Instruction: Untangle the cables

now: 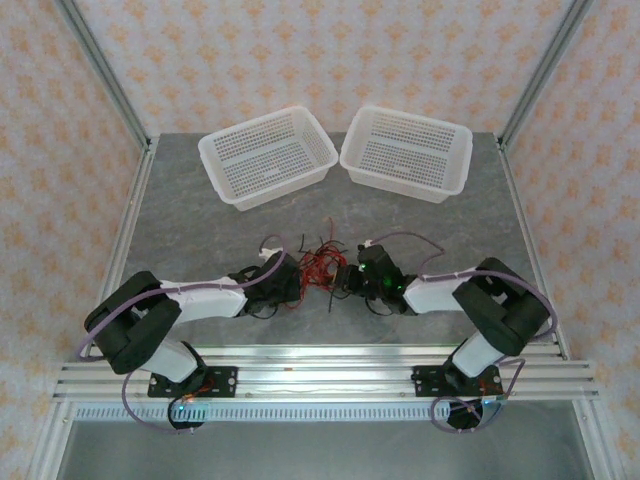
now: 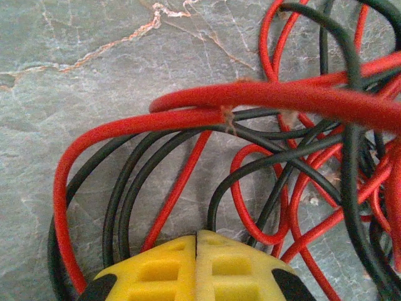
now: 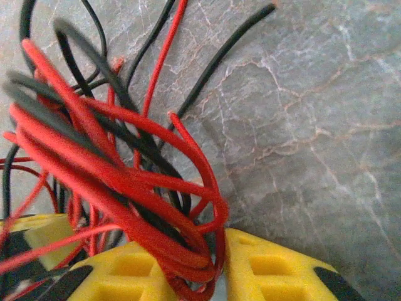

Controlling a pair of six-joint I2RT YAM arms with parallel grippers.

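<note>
Top external view: on the grey marbled table (image 1: 200,240), the left gripper (image 1: 290,284) reaches in from the left to the edge of a knot of thin red and black cables (image 1: 320,262). The knot lies in the middle of the table, between the two grippers and nearer the arms than the baskets. From the right, the right gripper (image 1: 353,280) meets the same knot. Farther back, well apart from the cables, stand two white perforated plastic baskets, the left basket (image 1: 285,188) and the right basket (image 1: 400,180), side by side.

Left wrist view: the left gripper (image 2: 196,236) has its yellow fingers pressed together along a single seam. The cables (image 2: 282,97) arch over the table just ahead of the tips. I cannot tell whether a strand is pinched in the seam.

Right wrist view: the right gripper (image 3: 219,254) has its yellow fingers drawn close on a bundle of red loops of the cables (image 3: 125,182), which run down into the narrow gap between them.
</note>
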